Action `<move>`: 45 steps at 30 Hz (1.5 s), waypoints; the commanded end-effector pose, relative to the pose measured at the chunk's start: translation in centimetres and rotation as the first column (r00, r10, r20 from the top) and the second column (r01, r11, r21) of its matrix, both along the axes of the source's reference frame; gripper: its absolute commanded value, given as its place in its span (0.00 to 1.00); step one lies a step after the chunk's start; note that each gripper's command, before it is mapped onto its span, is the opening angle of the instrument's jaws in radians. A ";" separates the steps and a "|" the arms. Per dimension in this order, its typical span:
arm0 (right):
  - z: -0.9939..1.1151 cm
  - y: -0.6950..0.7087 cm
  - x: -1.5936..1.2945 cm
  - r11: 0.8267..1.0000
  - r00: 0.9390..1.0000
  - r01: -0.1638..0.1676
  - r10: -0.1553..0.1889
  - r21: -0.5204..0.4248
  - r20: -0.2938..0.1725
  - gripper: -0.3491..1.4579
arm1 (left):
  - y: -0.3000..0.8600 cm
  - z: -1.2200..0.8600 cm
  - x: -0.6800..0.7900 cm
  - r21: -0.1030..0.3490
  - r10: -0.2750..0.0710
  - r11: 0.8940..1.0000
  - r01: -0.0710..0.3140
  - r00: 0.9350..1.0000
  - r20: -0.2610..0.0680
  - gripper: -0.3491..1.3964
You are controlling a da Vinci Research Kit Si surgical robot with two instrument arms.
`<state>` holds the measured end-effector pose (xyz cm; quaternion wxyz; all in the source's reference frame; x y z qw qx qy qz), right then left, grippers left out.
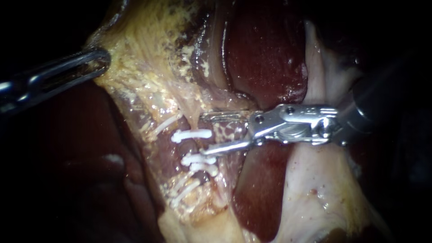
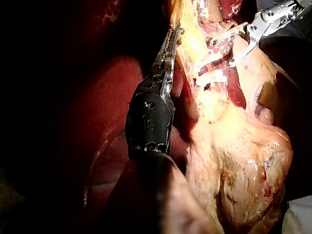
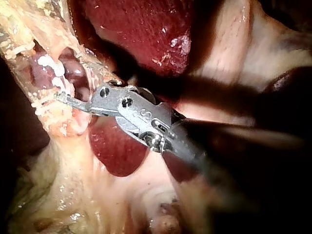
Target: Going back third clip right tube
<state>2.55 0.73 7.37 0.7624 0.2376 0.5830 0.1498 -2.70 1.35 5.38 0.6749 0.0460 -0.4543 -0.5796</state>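
Several white clips [image 1: 191, 134], [image 1: 197, 158], [image 1: 203, 168] sit across a reddish tube [image 1: 194, 146] in yellowish tissue. My right instrument [image 1: 206, 134] comes in from the right. Its jaws are open just right of the clips, with speckled tissue [image 1: 227, 131] in the gap and no clip between them. In the right wrist view one thin jaw of that instrument [image 3: 73, 92] lies beside the clips [image 3: 48, 62]. At upper left, my left instrument [image 1: 101, 60] is shut on the edge of the yellowish tissue [image 1: 139, 67]. The left wrist view shows its jaws [image 2: 169, 43] pressed together on that edge.
Dark red liver [image 1: 263, 54] lies behind the right instrument and below it [image 1: 258, 193]. Pale tissue folds [image 1: 315, 180] hang under its shaft. More liver [image 1: 67, 171] fills the lower left. The left wrist view shows the right instrument [image 2: 224, 51] beyond the yellow tissue mass [image 2: 243, 161].
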 end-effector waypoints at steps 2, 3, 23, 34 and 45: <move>-0.11 0.03 -0.14 1.000 1.000 0.000 0.000 -0.019 0.000 0.52 | 0.00 0.00 0.00 0.000 0.000 1.000 0.000 1.000 0.000 0.00; -0.16 0.06 -0.20 1.000 1.000 0.001 -0.001 -0.022 -0.001 0.52 | 0.00 0.00 0.00 0.000 0.000 1.000 0.000 1.000 0.000 0.00; -0.66 0.14 -0.60 0.994 0.999 0.035 -0.038 -0.104 -0.028 0.52 | -0.03 0.31 -0.27 0.007 0.013 1.000 -0.013 1.000 -0.013 0.00; -0.70 0.12 -0.60 0.991 0.998 0.042 -0.047 -0.126 -0.033 0.52 | -0.09 0.81 -0.84 0.028 0.057 0.998 -0.056 0.998 -0.016 0.00; -0.70 0.11 -0.56 0.991 0.998 0.048 -0.053 -0.124 -0.038 0.52 | -0.13 0.83 -0.93 0.032 0.066 0.997 -0.065 0.998 -0.015 0.00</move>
